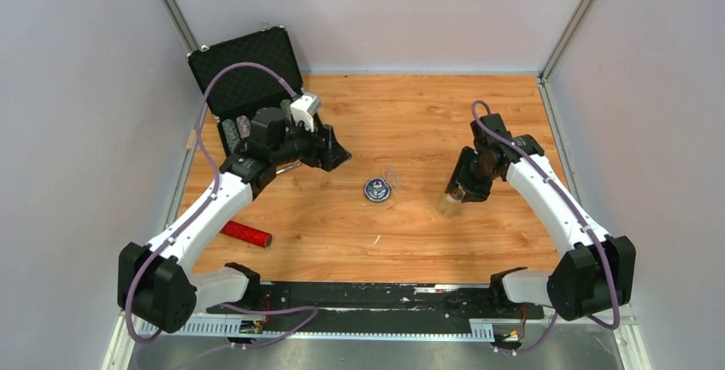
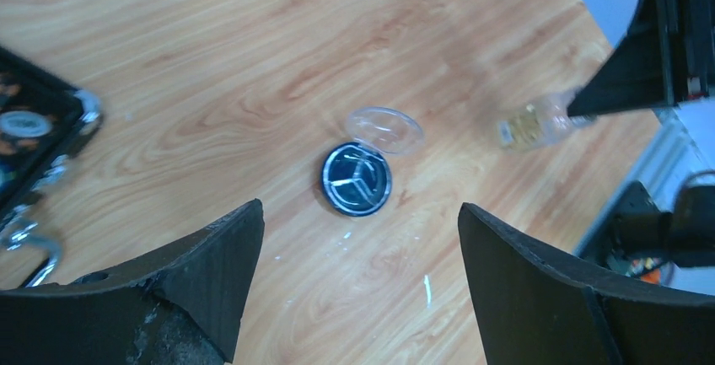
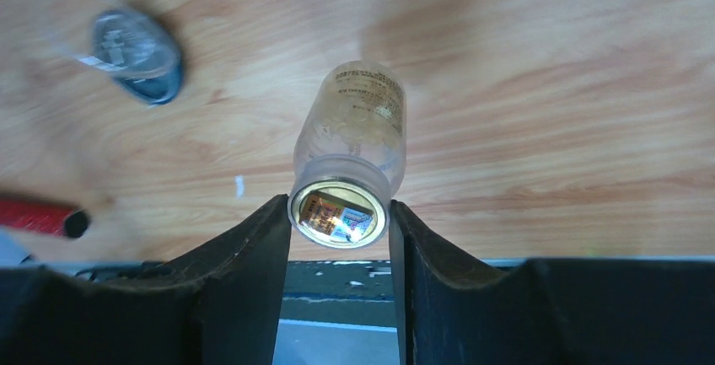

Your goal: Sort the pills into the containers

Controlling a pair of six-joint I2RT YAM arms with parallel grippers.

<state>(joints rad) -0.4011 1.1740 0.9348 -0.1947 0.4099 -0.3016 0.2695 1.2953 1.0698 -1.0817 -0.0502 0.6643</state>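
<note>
Wood-grain tabletop (image 1: 410,114) between grey walls carries the small round divided dish (image 1: 377,188) at its middle, with a clear lid (image 1: 391,174) touching its far edge. Right of the dish, the right gripper (image 3: 340,213) is clamped on the neck of a clear pill bottle (image 3: 354,120). The left gripper (image 1: 336,153) hangs with jaws wide apart beside the black case (image 1: 248,67) at far left.
</note>
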